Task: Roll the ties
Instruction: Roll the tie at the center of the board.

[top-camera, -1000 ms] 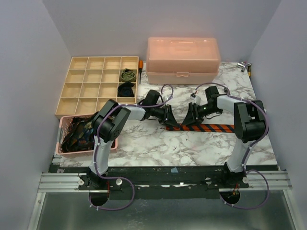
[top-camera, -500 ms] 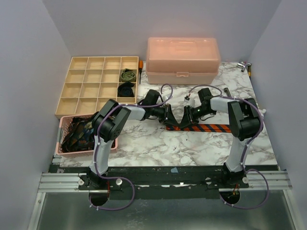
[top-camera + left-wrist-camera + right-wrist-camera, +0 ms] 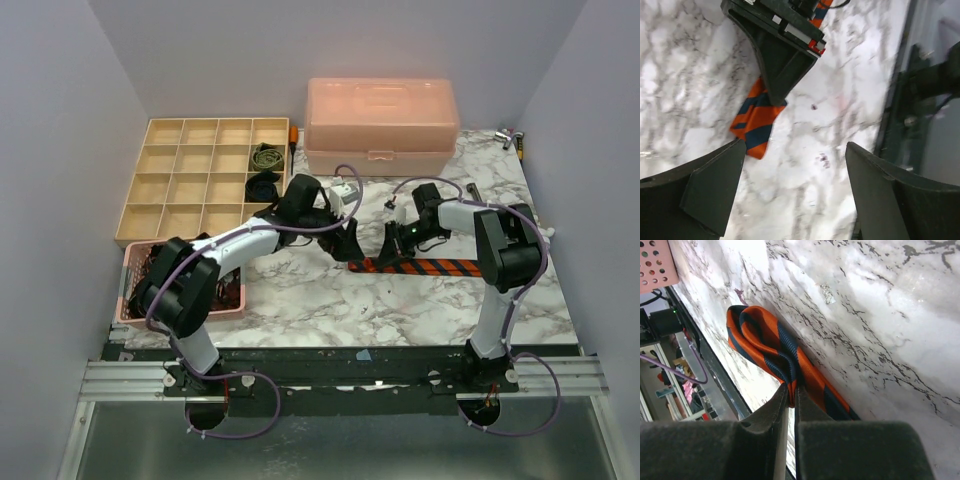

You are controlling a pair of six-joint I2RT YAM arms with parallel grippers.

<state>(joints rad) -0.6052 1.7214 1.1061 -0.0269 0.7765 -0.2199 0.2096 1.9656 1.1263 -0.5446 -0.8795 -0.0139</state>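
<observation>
Since the earlier top view, my left arm has swung its elbow outward toward the pink basket (image 3: 135,295), while my left gripper (image 3: 351,242) stays near the cloth's left end. My right gripper (image 3: 392,250) has hardly moved along the cloth in the same interval.

Left side: the left gripper (image 3: 795,150) hangs above the table (image 3: 300,300) with its jaws spread wide and nothing between them.

Right side: the right gripper (image 3: 791,386) has its fingers pressed together on the striped tie (image 3: 760,342), pinching it just behind the first loop (a loose loop, one turn at most).

Location of the work: the striped tie (image 3: 440,267) lies flat on the marble, between the two arms and toward my right. Its long axis runs across the table from my left to my right. The looped end points left. The unrolled length stretches away to the right, past my right wrist.

Governing relation: the looped end of the striped tie (image 3: 756,120) lies between the two grippers, just beside the open left jaws and held directly by the right. My right gripper is therefore the nearer one and serves as the anchor.

In my judgement, the next turn requires the left gripper to come in from the left, along the tie's axis, and take the loop before the right one lets go. Otherwise the loop is likely to spring open.
</observation>
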